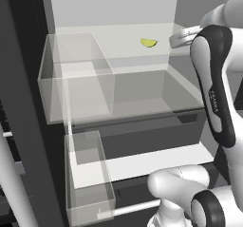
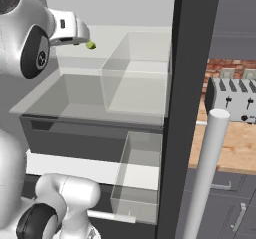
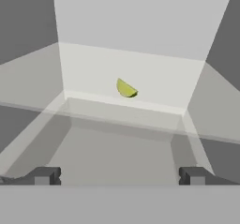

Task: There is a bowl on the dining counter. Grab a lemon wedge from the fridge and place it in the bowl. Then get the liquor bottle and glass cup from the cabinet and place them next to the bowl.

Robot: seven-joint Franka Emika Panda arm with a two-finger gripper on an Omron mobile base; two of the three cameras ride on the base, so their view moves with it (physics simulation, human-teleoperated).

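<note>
The fridge (image 1: 114, 5) stands open in front of me, showing its white inside. A small yellow lemon wedge (image 1: 148, 42) lies on an upper white shelf near the back wall, and the hand view has the lemon wedge (image 3: 125, 88) straight ahead at mid-height. My gripper (image 3: 119, 176) is open, its two dark fingertips (image 3: 46, 175) spread wide with nothing between them. It hovers short of the wedge, at the shelf's front right. From the right base view the gripper (image 2: 82, 35) almost covers the lemon wedge (image 2: 90, 45).
A large clear drawer (image 1: 142, 95) sits under the lemon's shelf, with a clear bin (image 1: 76, 76) at its left and a smaller bin (image 1: 89, 178) lower down. A white bar handle (image 2: 207, 173) rises at right. A toaster (image 2: 232, 100) stands on a wooden counter beyond.
</note>
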